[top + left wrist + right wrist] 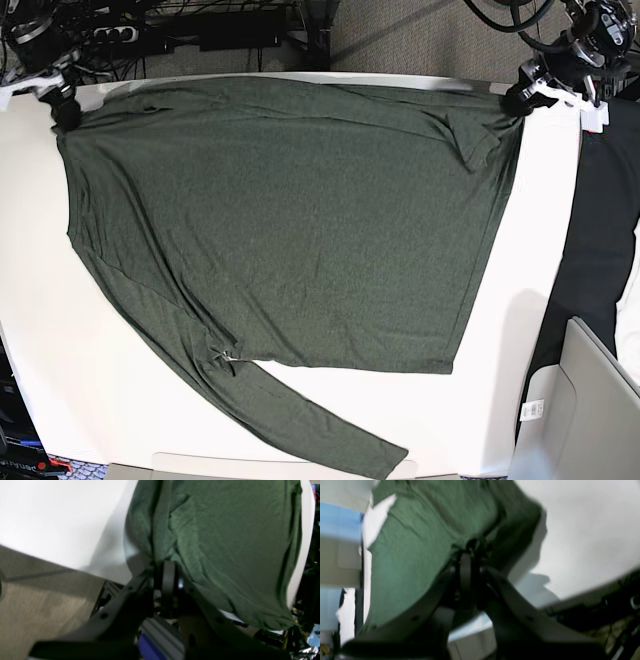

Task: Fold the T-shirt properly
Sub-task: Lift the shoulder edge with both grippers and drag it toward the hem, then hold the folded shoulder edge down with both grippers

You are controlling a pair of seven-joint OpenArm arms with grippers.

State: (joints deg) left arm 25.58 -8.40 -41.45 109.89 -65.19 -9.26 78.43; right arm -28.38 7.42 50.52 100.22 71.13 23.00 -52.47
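**2 pincers pin shirt along the desk's far edge**

The T-shirt (pixel 290 220) lies spread across the white desk (pixel 40 380), 1 long sleeve trailing toward the near edge. The right pincer (pixel 62 100) is clenched on cloth at the far left corner, the left pincer (pixel 520 95) on cloth at the far right. The body lies nearward from both, so a fold likely pulls toward the near edge.

A dark green long-sleeved T-shirt (pixel 290 220) lies spread across a white table (pixel 60 340), one sleeve trailing toward the near edge, its far corners pinched.
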